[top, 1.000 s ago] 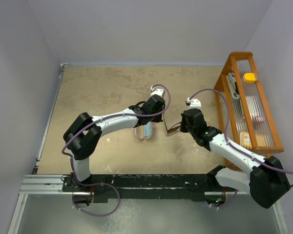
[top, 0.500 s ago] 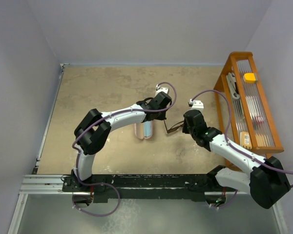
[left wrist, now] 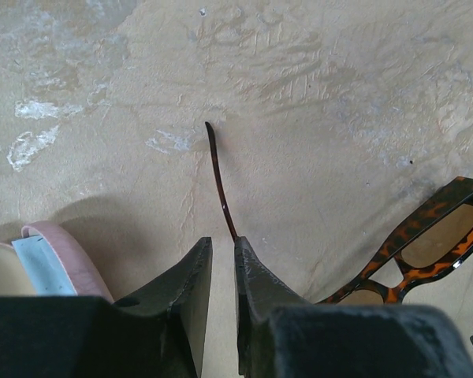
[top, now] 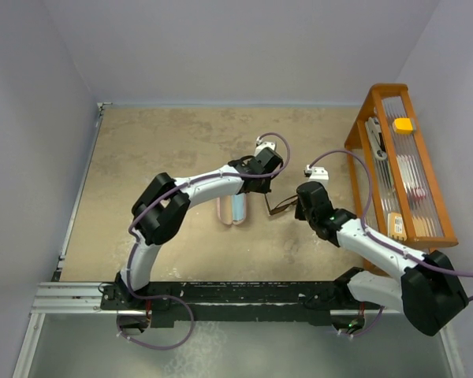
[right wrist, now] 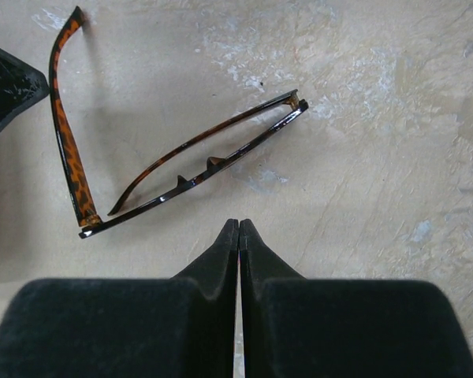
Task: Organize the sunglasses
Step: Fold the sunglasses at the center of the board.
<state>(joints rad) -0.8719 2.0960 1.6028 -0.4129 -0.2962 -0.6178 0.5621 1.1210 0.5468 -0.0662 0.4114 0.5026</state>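
Observation:
The sunglasses (top: 277, 209) lie on the table between my two grippers, tortoiseshell frame with dark lenses (left wrist: 426, 252). One temple arm (left wrist: 219, 181) sticks out, and its near end runs in by the tip of my left gripper's right finger. My left gripper (left wrist: 223, 244) stands slightly open, with bare table showing in the narrow gap. In the right wrist view the sunglasses (right wrist: 197, 169) lie just beyond my right gripper (right wrist: 239, 224), which is shut on nothing. The other temple looks folded along the frame.
A pink case (top: 232, 211) with a light blue cloth in it lies just left of the sunglasses; its rim (left wrist: 59, 260) shows beside my left fingers. A wooden rack (top: 368, 98) holding small items stands along the table's right edge.
My left gripper has moved only slightly, staying by the sunglasses' temple arm, and its jaws have parted a little. The right gripper has stayed shut and barely moved.

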